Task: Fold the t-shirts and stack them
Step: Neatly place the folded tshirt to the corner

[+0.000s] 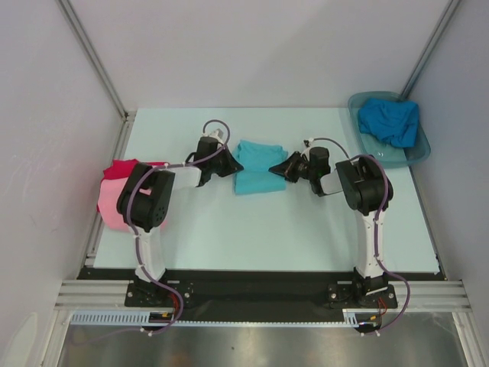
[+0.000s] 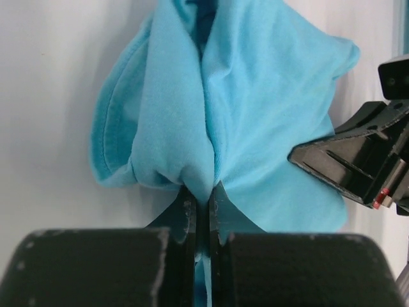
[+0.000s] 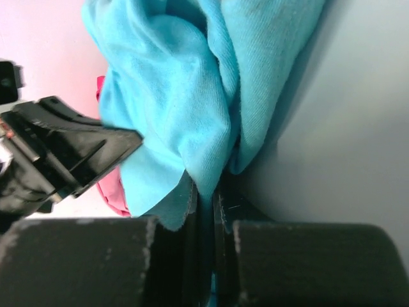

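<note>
Pale table (image 1: 290, 229) fills the walled bay. At its far right corner sits the grey tub (image 1: 419, 151), holding the crumpled deeper blue t-shirt (image 1: 390, 121). The turquoise t-shirt (image 1: 256, 174) lies folded at the table's centre. At the left edge, the pink t-shirt (image 1: 109, 214) and red t-shirt (image 1: 122, 167) are largely hidden behind the left arm. The left gripper (image 1: 232, 164) is clamped on the turquoise shirt's left side and the right gripper (image 1: 275, 168) on its right. The cloth between the jaws hides its folds.

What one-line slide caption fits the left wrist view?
Left gripper, jaws shut on the turquoise t-shirt; right gripper beside it.
</note>
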